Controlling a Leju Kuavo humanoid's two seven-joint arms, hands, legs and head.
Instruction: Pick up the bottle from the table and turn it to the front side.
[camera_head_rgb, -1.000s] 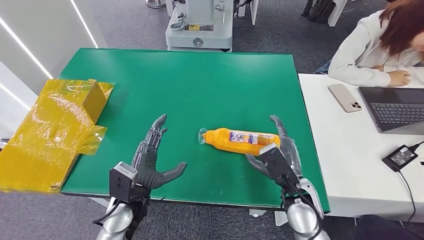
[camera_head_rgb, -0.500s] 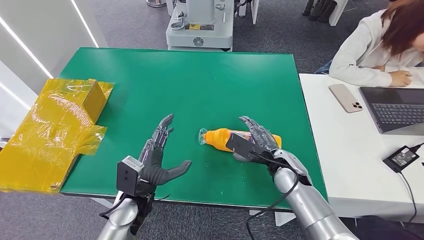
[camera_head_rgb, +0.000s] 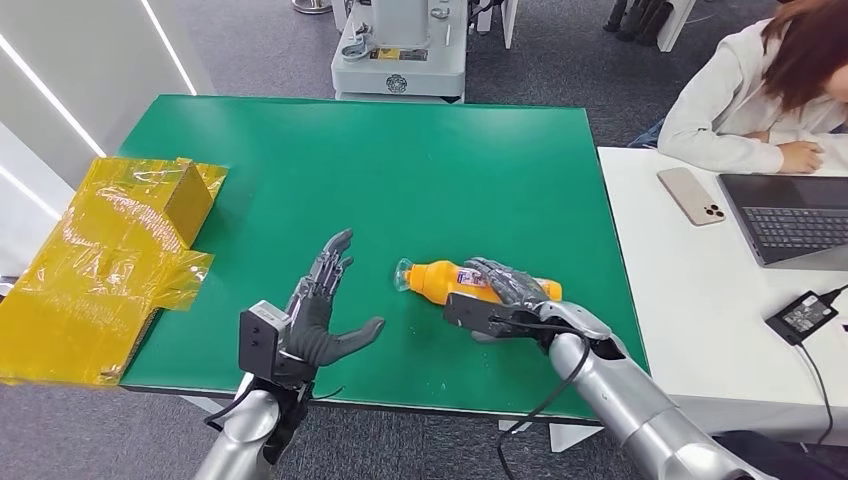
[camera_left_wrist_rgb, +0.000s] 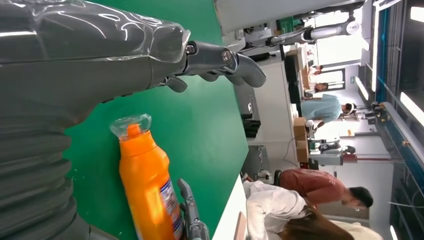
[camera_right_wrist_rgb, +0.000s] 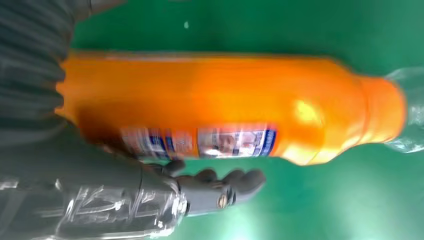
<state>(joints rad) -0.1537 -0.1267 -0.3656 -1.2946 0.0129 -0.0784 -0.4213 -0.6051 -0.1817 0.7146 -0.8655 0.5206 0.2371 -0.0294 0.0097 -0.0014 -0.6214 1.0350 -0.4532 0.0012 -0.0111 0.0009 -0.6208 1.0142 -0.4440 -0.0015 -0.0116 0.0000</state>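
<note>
1 orange bottle (camera_head_rgb: 478, 282) lies on its side near the front of the green table (camera_head_rgb: 400, 160), clear cap toward the left hand, and the right hand (camera_head_rgb: 500, 297) is draped over its middle, fingers (camera_right_wrist_rgb: 220, 187) curving around the far side, though I cannot tell whether they are clamped yet. Lying flat, it needs that over-the-top wrap to be lifted and rolled. The left hand (camera_head_rgb: 318, 318) hovers well above the table, left of the cap, fingers apart and holding nothing, probably placed to steady the turn.
</note>
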